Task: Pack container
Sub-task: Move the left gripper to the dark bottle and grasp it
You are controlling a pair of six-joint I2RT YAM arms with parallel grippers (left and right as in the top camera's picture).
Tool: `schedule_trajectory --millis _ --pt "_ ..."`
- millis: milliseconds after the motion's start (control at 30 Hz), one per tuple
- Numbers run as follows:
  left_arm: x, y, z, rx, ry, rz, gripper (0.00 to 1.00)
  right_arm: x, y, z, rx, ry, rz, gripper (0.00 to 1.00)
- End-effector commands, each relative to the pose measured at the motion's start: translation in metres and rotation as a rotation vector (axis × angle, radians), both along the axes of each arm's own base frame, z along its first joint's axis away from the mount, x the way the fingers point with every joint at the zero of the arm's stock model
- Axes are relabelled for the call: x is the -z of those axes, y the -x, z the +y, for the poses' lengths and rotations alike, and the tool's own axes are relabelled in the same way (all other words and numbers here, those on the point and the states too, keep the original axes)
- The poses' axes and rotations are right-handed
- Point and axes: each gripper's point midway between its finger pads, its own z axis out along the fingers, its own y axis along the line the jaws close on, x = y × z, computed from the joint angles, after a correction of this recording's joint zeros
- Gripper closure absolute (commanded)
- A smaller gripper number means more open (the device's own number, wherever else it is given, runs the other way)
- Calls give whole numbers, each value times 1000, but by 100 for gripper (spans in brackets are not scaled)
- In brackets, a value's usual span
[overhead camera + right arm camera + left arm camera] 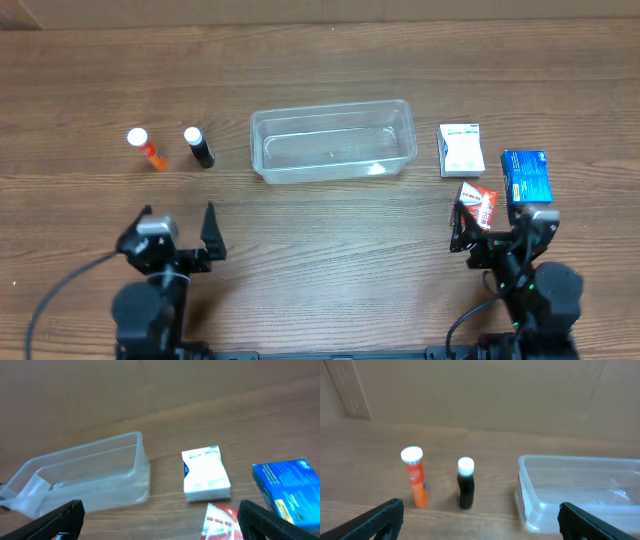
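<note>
The clear plastic container point(333, 140) lies empty at the table's middle back; it also shows in the left wrist view point(580, 487) and the right wrist view point(85, 477). An orange bottle point(147, 148) and a black bottle point(199, 147), both white-capped, stand upright to its left. A white box point(461, 149), a blue box point(526, 176) and a red-and-white box point(478, 205) lie to its right. My left gripper point(177, 228) is open near the front left, empty. My right gripper point(500, 225) is open at the front right, just in front of the red-and-white box.
The wooden table point(320, 60) fills the view. A black cable point(50, 300) loops from the left arm's base at the front edge. The boxes lie close together at the right.
</note>
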Motion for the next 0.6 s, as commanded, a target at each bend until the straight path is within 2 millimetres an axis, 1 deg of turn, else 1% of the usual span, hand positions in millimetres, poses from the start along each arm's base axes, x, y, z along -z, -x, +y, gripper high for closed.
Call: schedule_trajectory --millis 0,67,133,200,267,300,367,433,500,567 --pt "-31 -25 6 -34 10 138 0 -32 -11 -4 24 0 87 0" --pt "-28 -41 6 -32 12 291 0 -33 -18 -5 22 4 186 0" --pt "-22 -56 7 -32 14 485 0 -28 -26 -5 16 13 324 0" --pt "-18 -62 7 -31 16 623 0 -20 -30 -4 -9 46 458 0" --pt "-14 -66 4 -16 27 776 0 -12 -32 -4 -14 44 585 0" --pt "-14 -68 1 -5 36 834 0 -9 -34 0 -35 29 648 0" --pt "-18 -77 -1 8 47 898 0 -3 -42 1 -44 22 705 0" --pt "-23 -88 2 -6 37 916 0 5 -48 1 -44 21 735 0" --pt "-31 -106 4 -14 32 897 0 17 -50 1 -45 19 784 0" --pt "-37 -124 6 -18 26 869 0 22 -50 1 -46 18 805 0"
